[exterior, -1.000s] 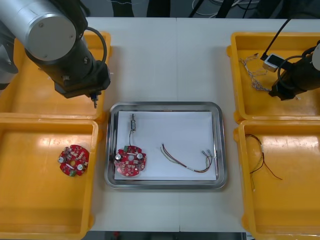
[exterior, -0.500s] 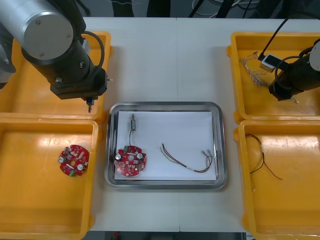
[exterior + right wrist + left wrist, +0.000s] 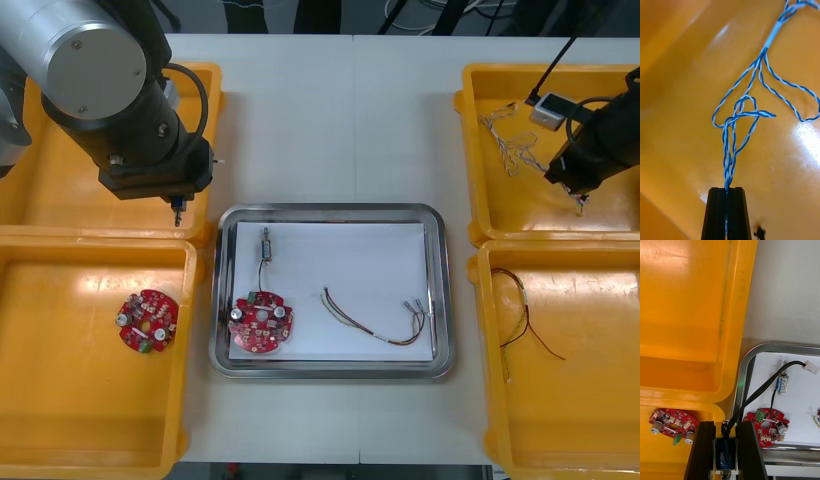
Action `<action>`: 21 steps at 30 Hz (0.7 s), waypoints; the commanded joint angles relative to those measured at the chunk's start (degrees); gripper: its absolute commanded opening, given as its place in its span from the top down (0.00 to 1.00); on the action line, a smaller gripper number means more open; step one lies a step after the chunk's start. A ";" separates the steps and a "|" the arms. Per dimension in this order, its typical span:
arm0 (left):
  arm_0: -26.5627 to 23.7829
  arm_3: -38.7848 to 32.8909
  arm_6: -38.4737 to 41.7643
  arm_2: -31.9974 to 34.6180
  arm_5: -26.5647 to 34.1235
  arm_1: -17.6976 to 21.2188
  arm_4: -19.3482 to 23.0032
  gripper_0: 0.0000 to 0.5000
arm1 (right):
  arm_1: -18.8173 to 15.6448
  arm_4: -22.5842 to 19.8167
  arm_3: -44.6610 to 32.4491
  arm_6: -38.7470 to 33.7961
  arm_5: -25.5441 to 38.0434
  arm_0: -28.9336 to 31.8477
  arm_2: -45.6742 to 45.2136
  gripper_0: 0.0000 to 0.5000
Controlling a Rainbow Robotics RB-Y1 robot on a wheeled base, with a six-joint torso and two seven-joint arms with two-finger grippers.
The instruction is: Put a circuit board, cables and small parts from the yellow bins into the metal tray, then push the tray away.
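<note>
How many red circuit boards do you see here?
2. One board lies in the left near yellow bin; the other board lies in the metal tray, at its left near corner. Others may hide under the left arm.

Tray (image 3: 330, 213) at centre of table (image 3: 340, 100), two bins on each side. In tray: circuit board (image 3: 260, 323) at near left, small metal part (image 3: 267, 245) behind it, cable (image 3: 375, 320) to its right. Second circuit board (image 3: 147, 320) in left near bin (image 3: 60, 420); second cable (image 3: 525, 320) in right near bin (image 3: 570, 420). Left gripper (image 3: 178, 205) over corner of left far bin (image 3: 40, 200) nearest tray; right gripper (image 3: 581, 200) over right far bin (image 3: 520, 210), twisted cable (image 3: 510, 150) inside
</note>
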 commanded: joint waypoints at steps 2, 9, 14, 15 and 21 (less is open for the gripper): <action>0.39 -1.89 -1.63 1.65 0.56 2.22 0.48 1.00 | -0.98 1.47 -7.68 0.49 7.54 0.24 -5.19 1.00; 0.39 -1.89 -1.54 2.00 0.82 2.30 0.48 1.00 | -2.21 2.52 -19.01 -0.48 20.11 1.39 -10.82 1.00; 0.74 -1.89 -1.28 2.88 0.96 2.30 0.39 1.00 | -2.83 3.05 -29.12 -1.62 27.76 4.46 -15.48 1.00; 1.00 -1.89 -1.28 3.41 0.96 2.30 0.39 1.00 | -2.83 3.14 -31.67 -1.88 29.34 5.61 -16.44 1.00; 1.00 -1.81 -0.75 4.20 0.96 2.30 -0.05 1.00 | -2.91 2.44 -44.15 -3.55 31.59 11.58 -19.78 1.00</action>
